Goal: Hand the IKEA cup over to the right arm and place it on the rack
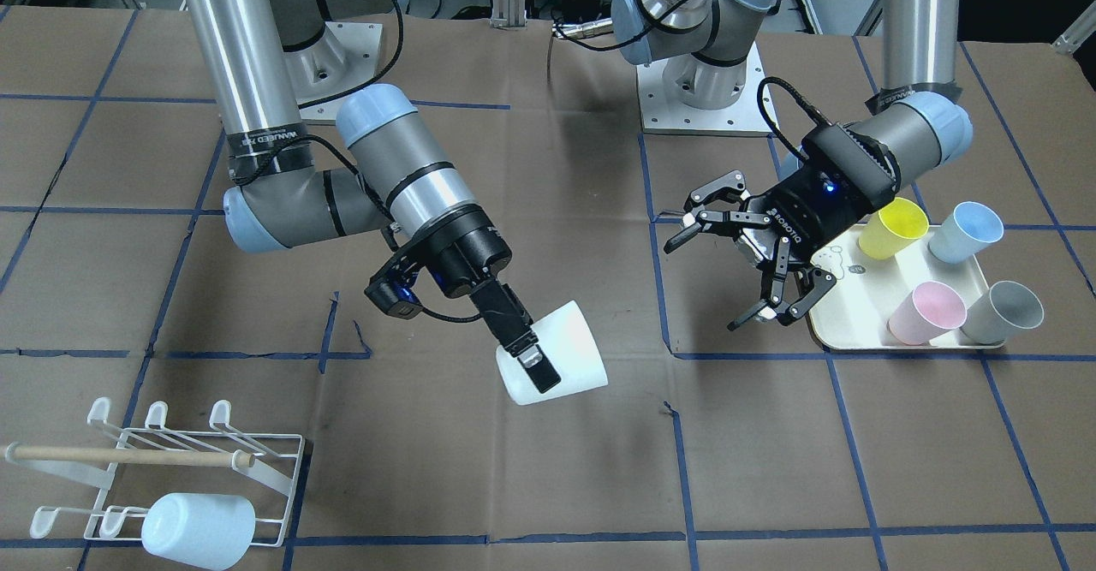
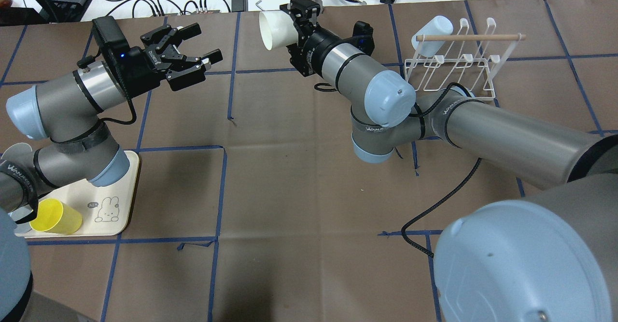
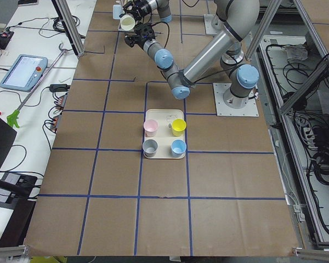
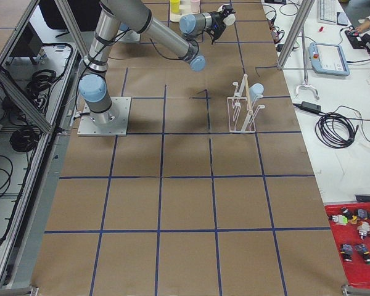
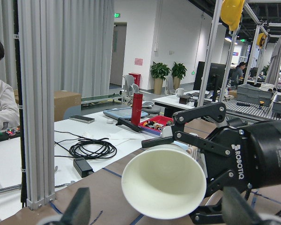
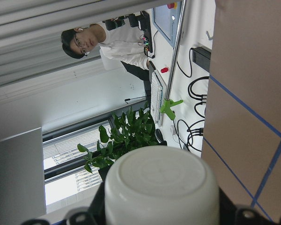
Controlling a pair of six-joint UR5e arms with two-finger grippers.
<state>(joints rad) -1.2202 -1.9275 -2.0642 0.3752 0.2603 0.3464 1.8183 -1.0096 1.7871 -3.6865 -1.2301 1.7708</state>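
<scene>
Two claws are mine, and I place everything by the rack (image 2: 451,62), the low white wire frame at the right of the overhead view. Farthest to the rack's left lies the cream tray (image 2: 123,201) with a rabbit drawing and a yellow cup (image 2: 55,217) on it. The front-facing view adds a blue cup (image 1: 966,232), a pink cup (image 1: 926,312) and a grey cup (image 1: 1002,312) on that tray. Nearer the rack than the tray, my left claw (image 2: 207,41) hangs in the air with its linkage fingers spread wide and nothing between them. It points toward the rack's side, straight at the mouth of the white cup (image 2: 275,30), with a clear gap between claw and cup. That cup is nearer the rack again, yet well apart from it on its left and off the table. It lies on its side, mouth turned away from the rack and base toward my right wrist. My right claw (image 2: 301,13) is clamped on it: in the front-facing view one straight black finger presses along the outer wall, and the other is hidden by the cup. On the rack itself a wooden dowel (image 2: 470,37) runs across the top, and a pale cup (image 2: 432,35) sits on a peg at the rack's left end.
</scene>
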